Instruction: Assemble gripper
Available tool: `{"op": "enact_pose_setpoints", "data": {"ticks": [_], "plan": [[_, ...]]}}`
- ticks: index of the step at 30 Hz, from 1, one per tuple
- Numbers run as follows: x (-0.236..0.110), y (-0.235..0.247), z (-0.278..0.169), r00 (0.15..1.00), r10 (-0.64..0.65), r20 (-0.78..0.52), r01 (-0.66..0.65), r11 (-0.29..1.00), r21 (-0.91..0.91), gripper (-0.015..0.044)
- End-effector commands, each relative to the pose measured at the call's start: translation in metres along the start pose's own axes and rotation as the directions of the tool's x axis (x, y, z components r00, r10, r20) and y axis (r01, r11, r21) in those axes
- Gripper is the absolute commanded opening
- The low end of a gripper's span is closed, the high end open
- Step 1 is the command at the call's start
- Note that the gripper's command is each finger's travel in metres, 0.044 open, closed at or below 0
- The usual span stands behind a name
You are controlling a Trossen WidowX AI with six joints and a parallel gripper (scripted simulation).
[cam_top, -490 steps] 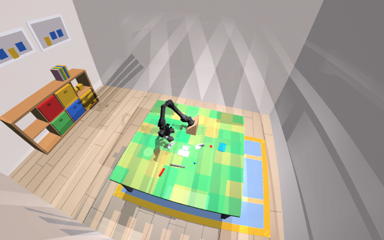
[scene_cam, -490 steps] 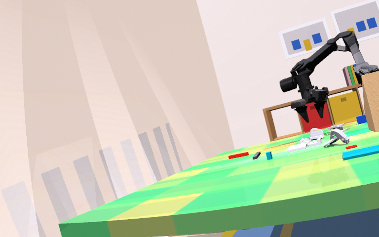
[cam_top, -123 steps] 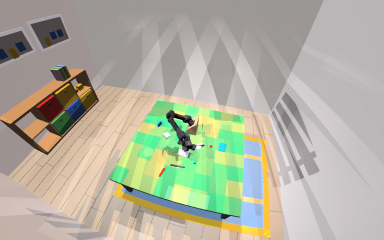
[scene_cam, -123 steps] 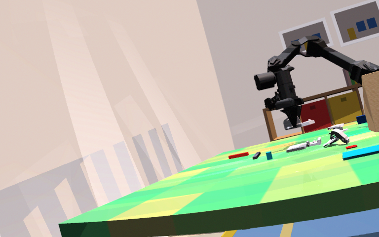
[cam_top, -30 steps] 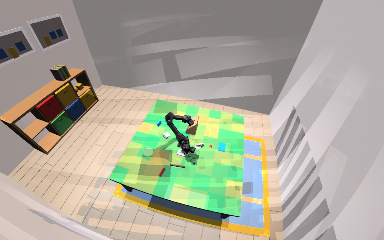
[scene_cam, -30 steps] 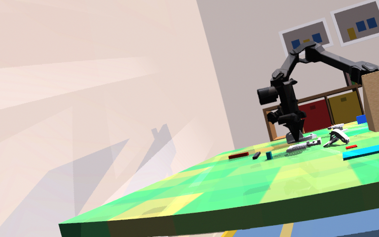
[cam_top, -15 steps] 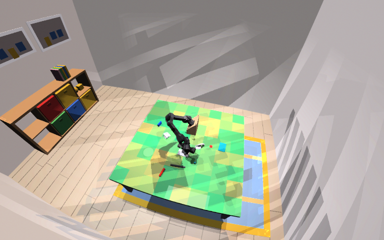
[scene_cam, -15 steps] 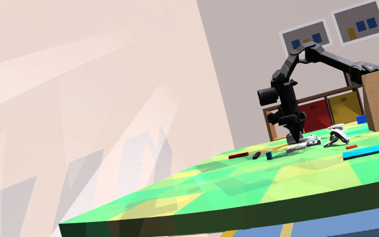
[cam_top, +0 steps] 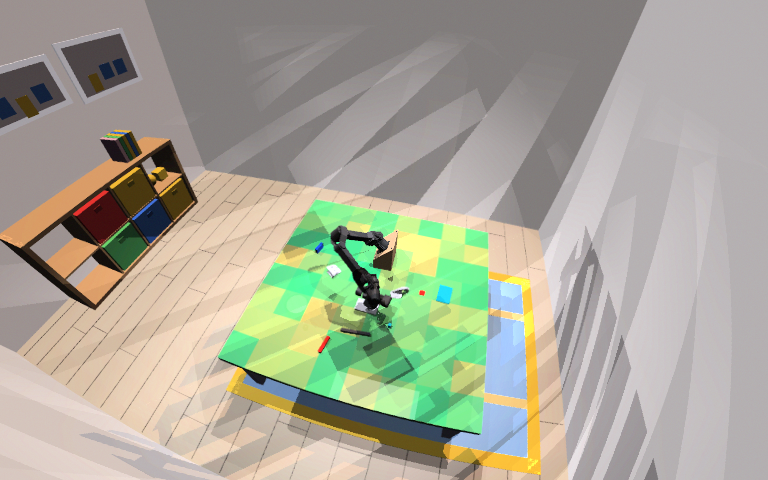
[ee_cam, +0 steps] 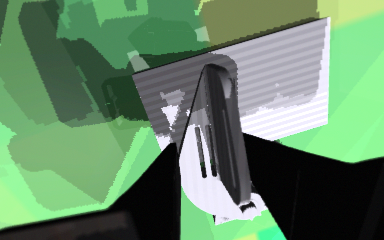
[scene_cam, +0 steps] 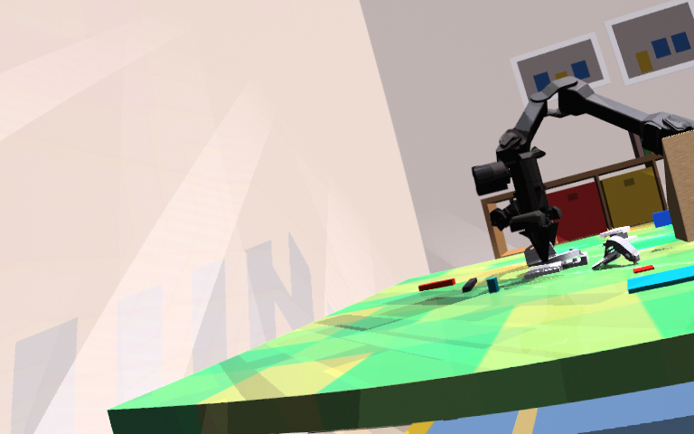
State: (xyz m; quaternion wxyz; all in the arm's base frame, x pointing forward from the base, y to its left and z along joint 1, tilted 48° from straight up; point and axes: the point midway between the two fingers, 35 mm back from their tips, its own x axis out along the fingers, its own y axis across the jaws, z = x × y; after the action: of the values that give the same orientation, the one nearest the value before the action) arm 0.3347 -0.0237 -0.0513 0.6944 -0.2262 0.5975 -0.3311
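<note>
My gripper (scene_cam: 545, 259) (ee_cam: 205, 144) is shut on a white-grey jaw, whose upright fin (ee_cam: 227, 135) stands between the fingers. Its rounded, slotted part shows below the fin in the wrist view. The jaw is low over the white gripper base (cam_top: 364, 307) (scene_cam: 543, 270) (ee_cam: 280, 65), which looks like a striped rectangle in the wrist view. Whether they touch, and where the pins are, I cannot tell. The other jaw (cam_top: 399, 293) (scene_cam: 620, 249) lies close by on the table. A white piece (cam_top: 333, 270) (scene_cam: 614, 232), probably the housing plate, lies farther off.
A brown wooden block (cam_top: 384, 260) (scene_cam: 681, 189) stands near the arm's mount. Around the work lie a cyan plate (cam_top: 444, 294) (scene_cam: 660, 280), a small red piece (cam_top: 421, 292), a teal piece (scene_cam: 492, 284), a black bar (cam_top: 355, 332), a red bar (cam_top: 323, 344) and a blue piece (cam_top: 318, 247).
</note>
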Motion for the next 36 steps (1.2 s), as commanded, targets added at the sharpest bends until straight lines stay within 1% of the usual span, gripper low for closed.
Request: {"op": "enact_pose_setpoints", "data": {"ticks": [1, 36], "plan": [[0.0008, -0.0002, 0.0, 1.0, -0.003, 0.002, 0.003, 1.0, -0.004, 0.0134], [0.0096, -0.0004, -0.0001, 1.0, -0.003, 0.002, 0.003, 1.0, -0.002, 0.0134]]}}
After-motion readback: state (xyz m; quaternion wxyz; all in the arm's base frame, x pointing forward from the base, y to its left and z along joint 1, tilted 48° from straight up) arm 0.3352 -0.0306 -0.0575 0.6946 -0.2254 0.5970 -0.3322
